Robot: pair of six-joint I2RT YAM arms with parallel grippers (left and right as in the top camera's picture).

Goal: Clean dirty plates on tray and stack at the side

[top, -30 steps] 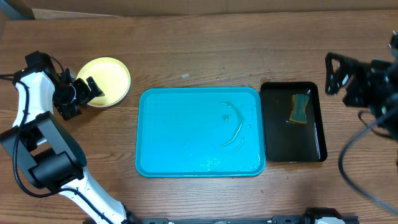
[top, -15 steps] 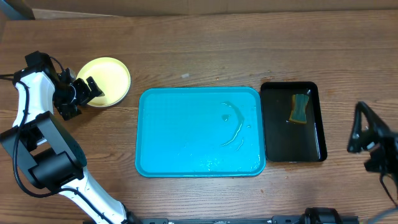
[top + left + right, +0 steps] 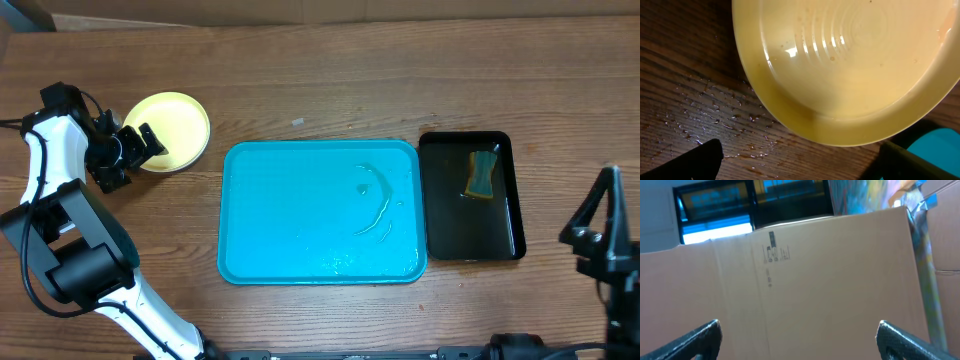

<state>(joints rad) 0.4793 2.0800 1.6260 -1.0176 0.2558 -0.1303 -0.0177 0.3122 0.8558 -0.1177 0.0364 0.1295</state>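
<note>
Your left fingers [image 3: 695, 162] stand spread beside the round, glossy pale yellow plate [image 3: 172, 128] on the droplet-speckled wooden worktop [image 3: 330, 90], left of the wet cyan tray [image 3: 290, 230]; your right fingers [image 3: 910, 337] gape empty.

Wood, glossy plastic, matt cardboard.
Table [image 3: 320, 80] is brown grained wood, matt. Pale yellow plate [image 3: 178, 122] is smooth and glossy with light glints, and wet droplets sit on the wood beside it. Cyan tray [image 3: 300, 215] is shiny plastic with wet streaks. Black tray [image 3: 450, 220] is glossy plastic. Sponge [image 3: 481, 175] looks rough. Cardboard [image 3: 815, 280] is plain, matt brown.
</note>
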